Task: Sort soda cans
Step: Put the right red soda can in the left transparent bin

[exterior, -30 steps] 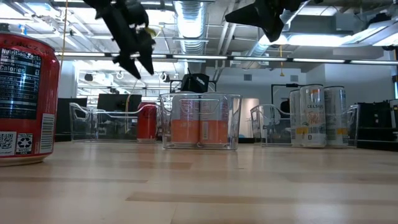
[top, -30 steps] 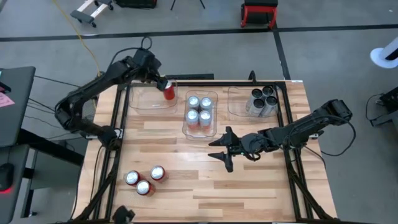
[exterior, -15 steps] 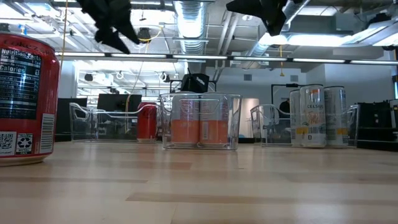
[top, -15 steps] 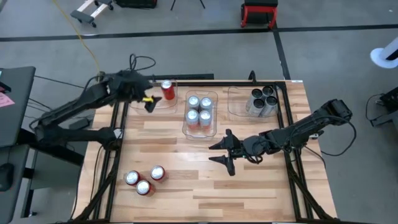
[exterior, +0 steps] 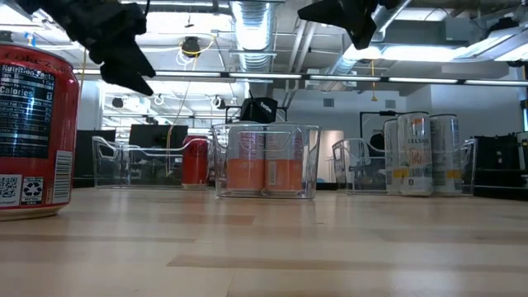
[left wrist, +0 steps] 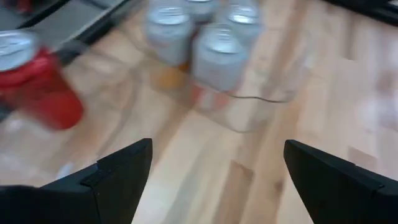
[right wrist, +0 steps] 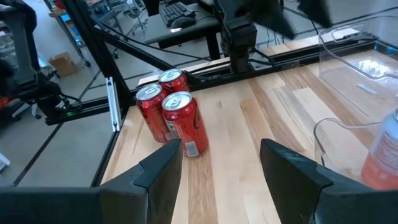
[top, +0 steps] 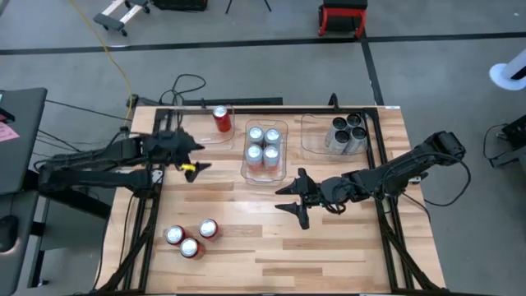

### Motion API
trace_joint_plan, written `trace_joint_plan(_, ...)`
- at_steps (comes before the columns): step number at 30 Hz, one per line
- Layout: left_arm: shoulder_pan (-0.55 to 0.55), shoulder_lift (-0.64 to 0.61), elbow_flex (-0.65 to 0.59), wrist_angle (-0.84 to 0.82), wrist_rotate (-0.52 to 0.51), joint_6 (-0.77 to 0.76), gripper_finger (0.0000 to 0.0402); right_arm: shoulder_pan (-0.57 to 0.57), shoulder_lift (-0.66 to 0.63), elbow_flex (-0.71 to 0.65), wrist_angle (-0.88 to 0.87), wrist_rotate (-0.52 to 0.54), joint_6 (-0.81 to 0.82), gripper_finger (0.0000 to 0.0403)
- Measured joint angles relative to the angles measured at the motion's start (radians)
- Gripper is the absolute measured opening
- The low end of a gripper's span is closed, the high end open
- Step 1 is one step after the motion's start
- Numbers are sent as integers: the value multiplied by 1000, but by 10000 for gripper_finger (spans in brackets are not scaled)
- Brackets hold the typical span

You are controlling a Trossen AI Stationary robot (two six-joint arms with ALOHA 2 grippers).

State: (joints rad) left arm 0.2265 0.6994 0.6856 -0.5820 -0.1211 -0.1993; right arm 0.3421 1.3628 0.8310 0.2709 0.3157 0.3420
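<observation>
One red soda can [top: 221, 119] stands upright in the clear far-left bin [top: 197, 138]; it also shows in the left wrist view [left wrist: 37, 87]. Three red cans [top: 191, 238] stand grouped on the table's near left and show in the right wrist view [right wrist: 171, 115]. The middle bin [top: 265, 173] holds several light cans [top: 265, 146]. The right bin [top: 311, 140] holds pale cans with dark tops [top: 347, 134]. My left gripper [top: 197, 156] is open and empty, near and left of the lone red can. My right gripper [top: 289, 201] is open and empty over the table's middle.
The three bins stand in a row along the far side. Bare wood lies between my right gripper and the three red cans. Black frame rails [top: 152, 205] run along the table's left and right sides. In the low view a red can [exterior: 33, 124] stands close on the left.
My left gripper has drawn back from the red can in the far-left bin, going toward the table's left and near edges. The can stays upright in the bin. My right gripper has kept still.
</observation>
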Motion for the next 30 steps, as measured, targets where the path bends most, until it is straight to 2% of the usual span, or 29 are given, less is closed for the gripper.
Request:
trace_joint_plan(10,-346,-19,-121,219,-26,-144,359,-3,0,0,-9,0,-26,235)
trace_joint_plan(19,-584,-12,-122,205,-32,-132,359,0,0,0,-10,0,-3,235)
trace_joint_plan(24,-684,9,-122,206,-32,-190,359,4,0,0,-57,0,-25,235)
trace_joint_plan(30,-742,111,-122,227,-33,-204,359,2,0,0,-66,0,-19,235)
